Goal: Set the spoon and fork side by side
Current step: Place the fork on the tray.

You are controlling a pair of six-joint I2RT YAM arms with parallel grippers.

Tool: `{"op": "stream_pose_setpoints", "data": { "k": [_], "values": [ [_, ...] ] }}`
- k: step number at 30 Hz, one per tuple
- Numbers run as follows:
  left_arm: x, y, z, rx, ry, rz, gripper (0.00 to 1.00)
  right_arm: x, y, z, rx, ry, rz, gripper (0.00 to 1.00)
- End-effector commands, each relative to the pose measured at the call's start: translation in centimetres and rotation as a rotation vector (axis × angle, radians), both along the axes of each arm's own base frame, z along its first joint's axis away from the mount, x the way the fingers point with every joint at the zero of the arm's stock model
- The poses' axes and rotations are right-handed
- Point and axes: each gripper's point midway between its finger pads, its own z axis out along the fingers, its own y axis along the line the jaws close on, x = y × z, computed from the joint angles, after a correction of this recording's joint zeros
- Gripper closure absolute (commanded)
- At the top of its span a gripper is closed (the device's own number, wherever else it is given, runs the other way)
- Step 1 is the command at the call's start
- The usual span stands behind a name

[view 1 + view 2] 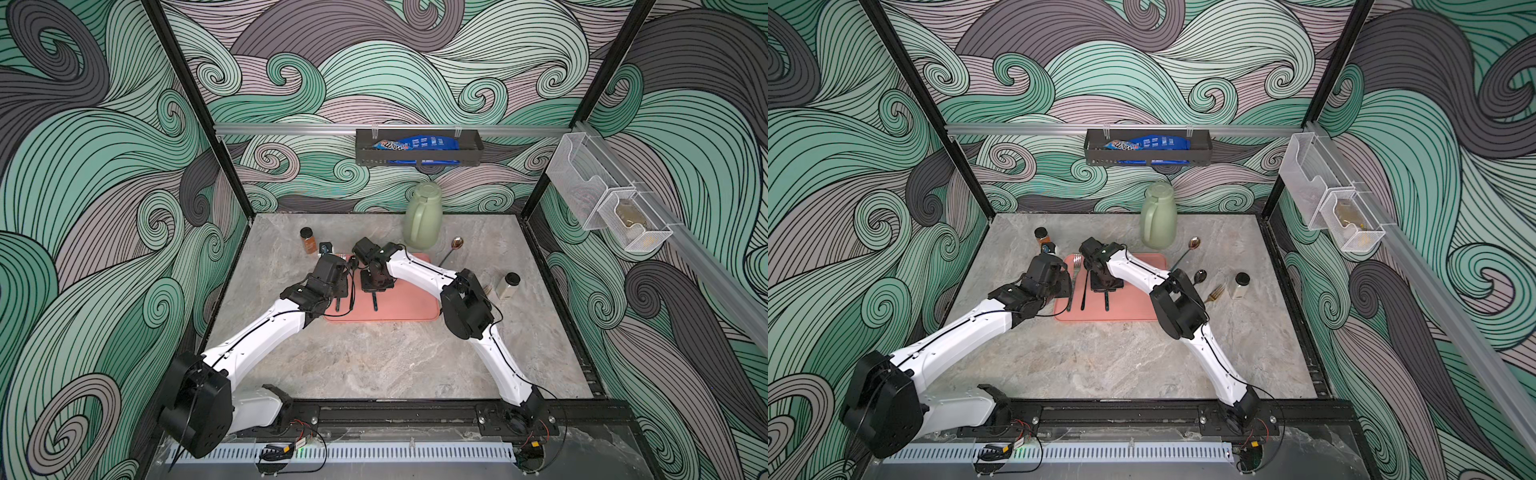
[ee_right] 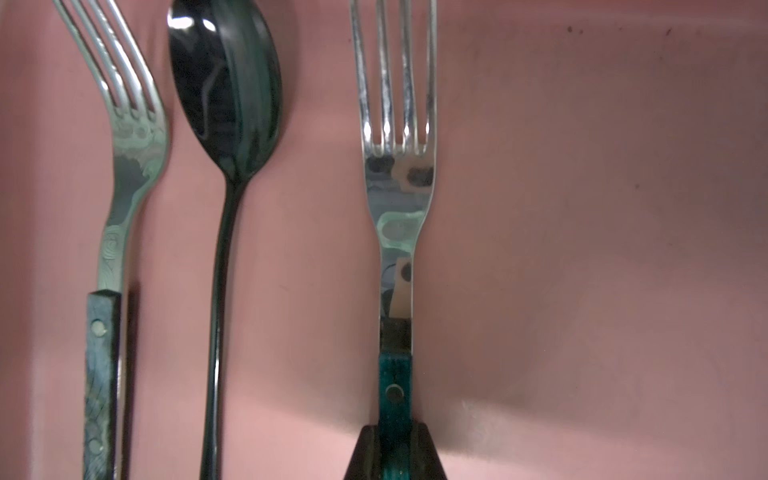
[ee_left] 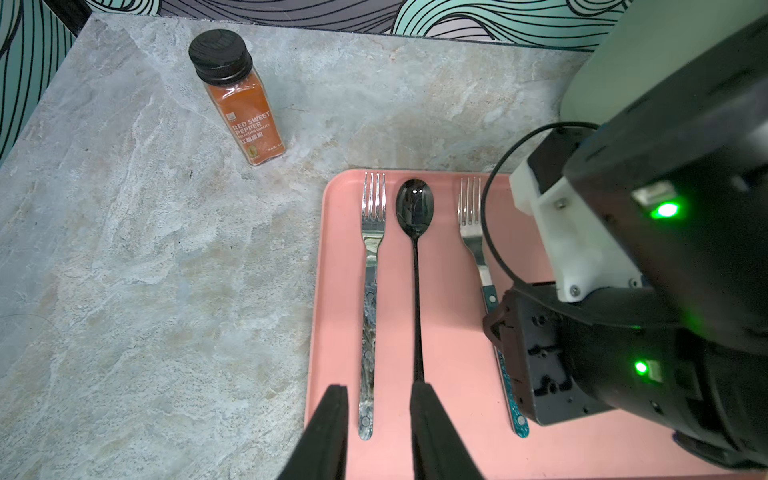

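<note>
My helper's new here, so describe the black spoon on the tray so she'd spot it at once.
Find the pink tray on the table. Three utensils lie in a row on it, and the spoon is the middle one, between the grey-handled fork and the teal-handled fork. It alone is all black, with a thin plain handle.

Black spoon (image 3: 415,216) lies flat, parallel between the grey-handled fork (image 3: 371,257) and teal-handled fork (image 3: 471,232), on pink tray (image 3: 449,332).

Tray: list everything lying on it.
On the tray: grey fork, spoon, teal fork held by the right hand. The part under the right arm is hidden.
</note>
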Motion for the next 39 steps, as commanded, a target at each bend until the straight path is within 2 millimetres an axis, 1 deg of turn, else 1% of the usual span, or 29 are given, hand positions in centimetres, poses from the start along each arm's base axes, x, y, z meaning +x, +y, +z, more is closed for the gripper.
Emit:
{"op": "stream_pose_setpoints", "data": {
  "k": [1,5,8,10,13,19,21,25,31,33,35,37,39],
  "values": [
    [0.3,0.6,0.9,-0.006,-0.034,0.025,0.70,-0.1,0.0,0.7,0.029,-0.002,-0.026,0.96],
    [0.3,0.6,0.9,-0.006,-0.034,0.025,0.70,-0.5,0.1,0.5,0.053,0.020,-0.047,0.96],
    [0.2,0.7,0.9,-0.007,-0.035,0.025,0.70,-0.9,-0.1,0.9,0.068,0.025,-0.069,0.95],
    [0.2,0.6,0.9,-0.006,-0.035,0.025,0.70,-0.9,-0.3,1.3,0.076,0.019,-0.083,0.93],
    [0.2,0.5,0.9,-0.012,-0.033,0.019,0.70,-0.8,-0.7,1.9,0.069,0.007,-0.101,0.93],
    [0.2,0.6,0.9,-0.008,-0.031,0.023,0.70,-1.3,-0.7,1.1,0.069,0.032,-0.107,0.94],
    [0.2,0.6,0.9,-0.006,-0.032,0.023,0.70,-1.3,-0.4,1.1,0.085,0.039,-0.110,0.93],
    [0.2,0.6,0.9,-0.008,-0.034,0.022,0.70,-0.7,0.4,1.7,0.121,0.030,-0.120,0.93],
    [0.2,0.5,0.8,-0.009,-0.031,0.019,0.70,-0.5,0.9,1.6,0.134,0.041,-0.120,0.91],
    [0.2,0.4,0.9,-0.007,-0.028,0.010,0.70,-0.5,1.0,1.6,0.139,0.045,-0.108,0.85],
    [0.2,0.4,1.0,-0.008,-0.026,0.009,0.70,-0.4,0.9,2.0,0.137,0.043,-0.102,0.76],
    [0.2,0.4,1.0,-0.012,-0.026,0.008,0.70,-0.3,0.8,2.9,0.138,0.029,-0.099,0.66],
    [0.1,0.3,1.1,-0.012,-0.026,0.006,0.70,-0.2,0.7,4.4,0.154,0.009,-0.095,0.59]
  ]
}}
